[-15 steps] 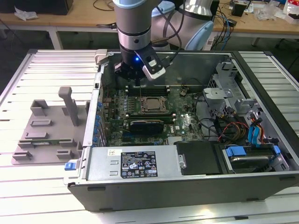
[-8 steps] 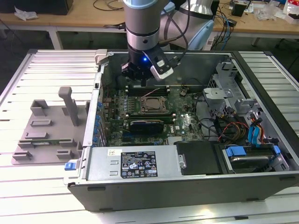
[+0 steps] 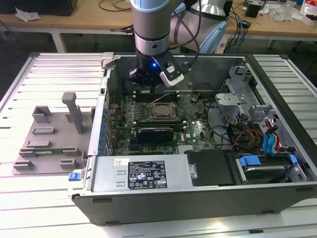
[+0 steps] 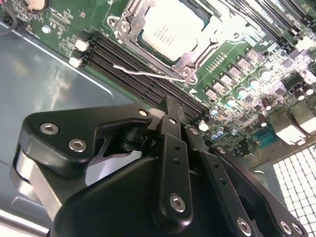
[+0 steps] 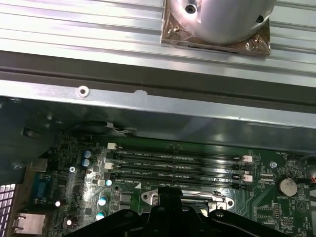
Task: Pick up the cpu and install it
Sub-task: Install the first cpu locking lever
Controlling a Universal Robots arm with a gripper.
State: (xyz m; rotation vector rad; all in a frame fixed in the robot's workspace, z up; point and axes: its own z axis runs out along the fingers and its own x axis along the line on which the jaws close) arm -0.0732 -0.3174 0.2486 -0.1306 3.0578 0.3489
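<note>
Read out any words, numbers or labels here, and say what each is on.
Nothing reads clearly.
Black label on the grey metal power supply: too small.
White sticker beside it: too small.
Silver-grey square cpu top: faint print, blurred.
Black memory slots: white markings, too small.

cpu [image 4: 170, 29] in socket [image 4: 190, 64] | socket on motherboard [image 4: 64, 24] | motherboard in case [image 3: 208, 196]

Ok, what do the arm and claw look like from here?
The arm is a silver-grey cylinder with a pale blue cap, a black band and a small blue light at its wrist; black cables loop off it. The claw is matte black, built of jointed bars with silver screw heads.
</note>
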